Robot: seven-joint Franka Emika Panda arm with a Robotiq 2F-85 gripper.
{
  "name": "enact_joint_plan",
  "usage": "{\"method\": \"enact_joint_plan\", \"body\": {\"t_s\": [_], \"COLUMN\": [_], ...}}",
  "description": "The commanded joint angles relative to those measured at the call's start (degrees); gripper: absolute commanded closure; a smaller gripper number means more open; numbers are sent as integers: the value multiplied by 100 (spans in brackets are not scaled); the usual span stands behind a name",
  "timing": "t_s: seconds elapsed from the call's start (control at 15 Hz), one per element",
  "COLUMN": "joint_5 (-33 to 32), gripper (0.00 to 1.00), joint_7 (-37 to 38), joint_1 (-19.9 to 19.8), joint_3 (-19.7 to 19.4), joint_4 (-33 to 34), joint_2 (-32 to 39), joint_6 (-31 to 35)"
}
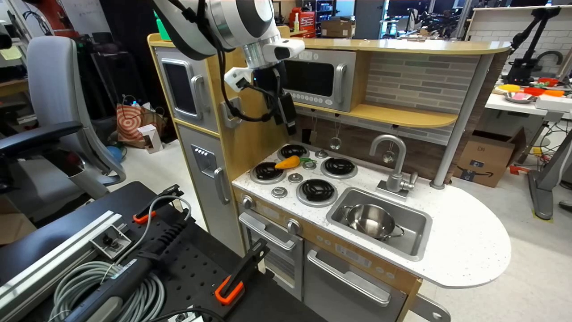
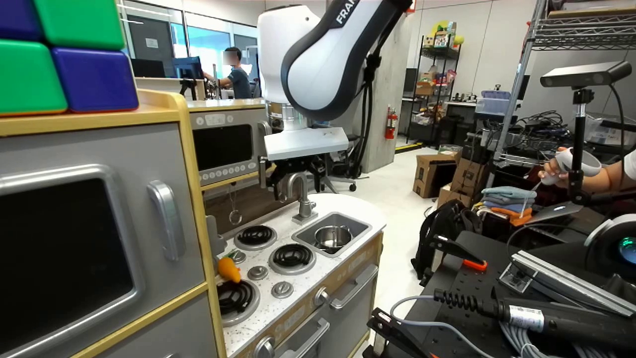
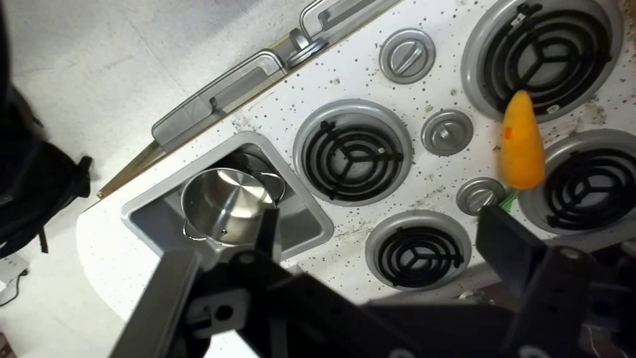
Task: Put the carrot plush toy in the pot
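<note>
hand (image 3: 381, 221): spread wide, above the bench (image 1: 469, 243) | carrot plush toy (image 1: 289, 162): seen in an exterior view, on the bench at left, tip over the near-left burner (image 1: 264, 172), green leafy end pointing right | pot (image 1: 370, 220): at right, inside the sink (image 1: 413, 237)

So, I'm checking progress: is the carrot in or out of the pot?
Out: the carrot lies on the stove, while the pot sits apart in the sink.
</note>
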Motion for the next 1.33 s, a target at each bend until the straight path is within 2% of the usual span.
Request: {"method": "enact_joint_plan", "body": {"t_s": [0.0,0.27,0.53,1.0,1.13,1.27], "joint_5": [121,518,514,667,735,886], "gripper": [0,0,0,0,0,0], "joint_7": [44,-9,236,232,140,-54], "joint_1": [318,379,956,1900,1907,1746], "joint_3": [-387,-371,-825,-1640,-1722,-1606], "joint_4": [26,516,1357,2836,3168,3504], "joint_2": [135,799,1853,3369,3593,3758], "joint_6": [265,698,1386,1795,1770,1627]}}
